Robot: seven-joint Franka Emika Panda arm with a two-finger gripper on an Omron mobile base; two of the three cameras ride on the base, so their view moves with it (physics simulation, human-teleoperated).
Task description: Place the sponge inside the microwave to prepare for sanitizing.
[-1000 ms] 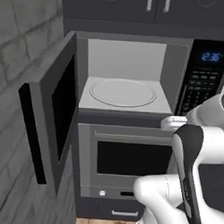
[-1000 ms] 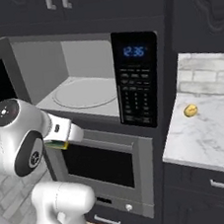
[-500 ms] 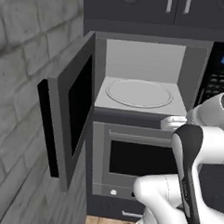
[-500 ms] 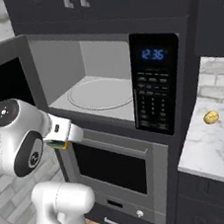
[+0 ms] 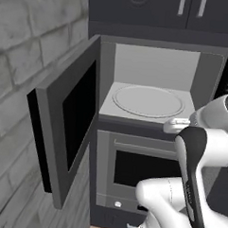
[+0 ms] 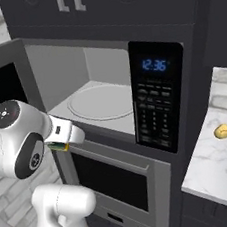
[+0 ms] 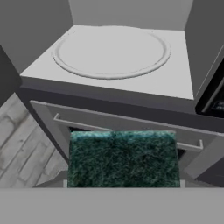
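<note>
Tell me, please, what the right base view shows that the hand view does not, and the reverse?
The right base view alone shows the keypad with its blue clock, the marble counter carrying a small yellow lump, and the arm's hand in front of the oven. The hand view alone shows the sponge's green scouring face close up. Both share the open microwave with its round turntable, the oven handle, and the sponge.
</note>
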